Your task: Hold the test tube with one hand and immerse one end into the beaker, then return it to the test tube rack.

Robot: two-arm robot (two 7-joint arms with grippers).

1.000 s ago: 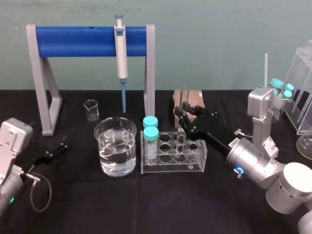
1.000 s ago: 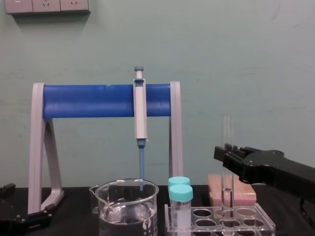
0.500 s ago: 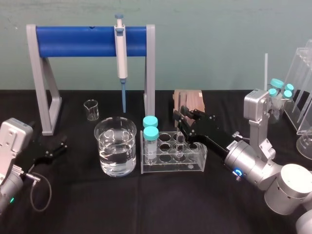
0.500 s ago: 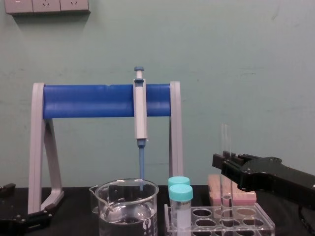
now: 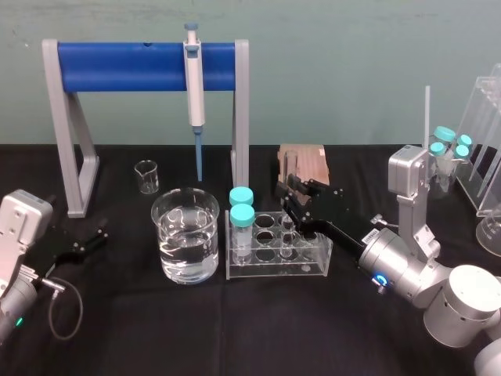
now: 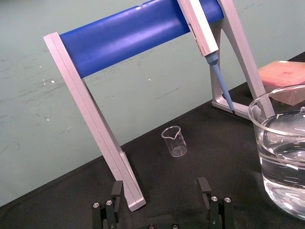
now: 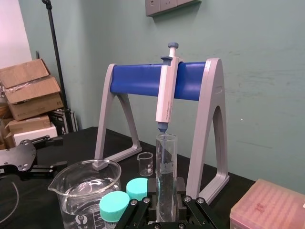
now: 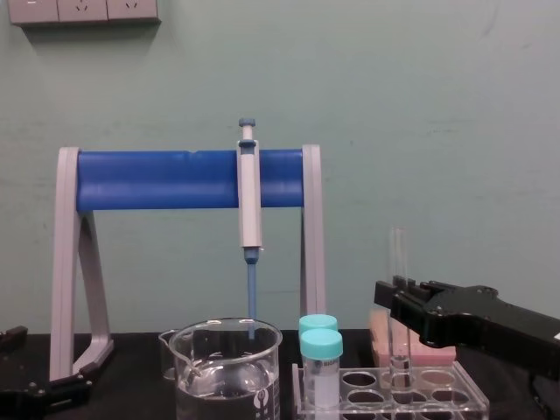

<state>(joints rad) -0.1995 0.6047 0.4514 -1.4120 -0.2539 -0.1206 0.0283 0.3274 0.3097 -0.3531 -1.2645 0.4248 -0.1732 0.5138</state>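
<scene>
Right hand [image 5: 288, 205], black two-fingered gripper on silver cylindrical wrist with blue glowing ring: reaching in from the right, forearm low over the black table [image 5: 235, 329], wrist roughly level, fingers pressed together on the long slim uncapped clear glass test tube [image 8: 399, 254], pinching it about mid-height

Test tube: upright, open mouth above the fingers, round bottom down in a hole near the middle of the low clear plastic test tube rack [image 5: 278, 265]; row cannot be told

Wide clear glass beaker [image 5: 186, 235] with pouring spout and white marks: part-filled with clear liquid, just left of the rack, apart from the tube

Two shorter tubes with teal screw caps [image 5: 242, 205]: standing at the rack's left end

Left hand [image 5: 100, 233], matching black gripper: low at the table's left side, fingers spread wide, gripping nothing

Behind: grey stand with blue crossbar [image 5: 125, 66], white-and-blue pipette [image 5: 193, 86] hanging from it; small glass beaker [image 5: 146, 176]; pink box [image 7: 269, 202]
</scene>
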